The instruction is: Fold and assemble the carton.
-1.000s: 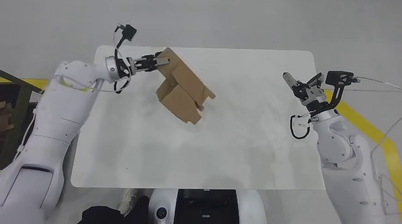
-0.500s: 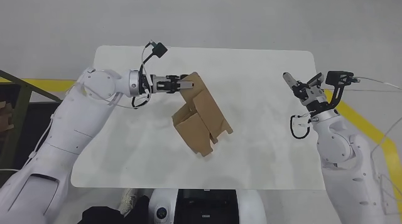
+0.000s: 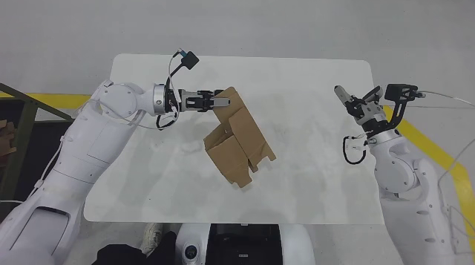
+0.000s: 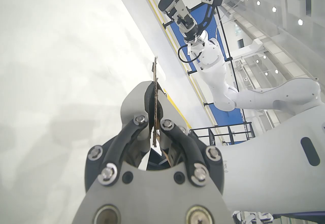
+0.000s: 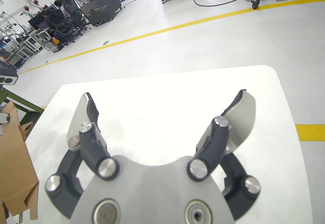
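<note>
A brown cardboard carton, partly opened with loose flaps, hangs tilted over the middle of the white table. My left gripper is shut on the carton's upper edge; in the left wrist view the thin cardboard edge sits pinched between the fingertips of the left gripper. My right gripper stands open and empty at the table's right edge, well apart from the carton. The right wrist view shows the right gripper spread wide, with the carton off to the side.
A dark-framed rack with cardboard stands off the table's left side. A yellow floor line runs past the right edge. Bare table surface lies between the carton and the right arm.
The left arm has carried the carton from the table's back left toward the middle, mostly in the first half second. The right arm has stayed still.
</note>
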Action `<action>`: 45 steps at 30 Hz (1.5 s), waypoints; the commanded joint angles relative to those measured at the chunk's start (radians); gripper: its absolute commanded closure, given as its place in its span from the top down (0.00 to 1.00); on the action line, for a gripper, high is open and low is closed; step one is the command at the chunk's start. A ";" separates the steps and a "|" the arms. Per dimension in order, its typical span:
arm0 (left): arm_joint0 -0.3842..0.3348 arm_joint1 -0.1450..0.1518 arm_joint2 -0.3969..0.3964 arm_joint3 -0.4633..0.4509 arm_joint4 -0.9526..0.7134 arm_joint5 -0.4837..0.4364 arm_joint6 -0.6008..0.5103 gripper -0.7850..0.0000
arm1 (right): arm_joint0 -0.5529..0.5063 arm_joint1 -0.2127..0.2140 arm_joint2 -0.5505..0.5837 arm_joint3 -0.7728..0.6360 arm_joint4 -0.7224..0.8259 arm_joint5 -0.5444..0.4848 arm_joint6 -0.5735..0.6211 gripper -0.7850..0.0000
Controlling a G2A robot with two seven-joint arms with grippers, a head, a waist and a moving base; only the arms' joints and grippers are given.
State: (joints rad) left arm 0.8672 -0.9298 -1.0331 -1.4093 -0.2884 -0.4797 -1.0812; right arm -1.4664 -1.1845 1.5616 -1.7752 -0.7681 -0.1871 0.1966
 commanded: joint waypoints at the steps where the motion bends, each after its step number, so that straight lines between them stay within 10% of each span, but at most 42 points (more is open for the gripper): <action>1: 0.000 0.000 0.000 0.000 0.000 0.000 0.000 0.00 | 0.000 0.000 0.000 0.000 0.000 0.000 0.000 1.00; 45: 0.008 -0.001 0.004 -0.018 0.013 0.008 0.014 0.00 | 0.000 0.000 0.000 0.000 0.000 0.000 0.000 1.00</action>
State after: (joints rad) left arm 0.8701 -0.9301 -1.0323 -1.4143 -0.2857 -0.4772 -1.0762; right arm -1.4664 -1.1845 1.5616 -1.7752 -0.7681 -0.1871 0.1966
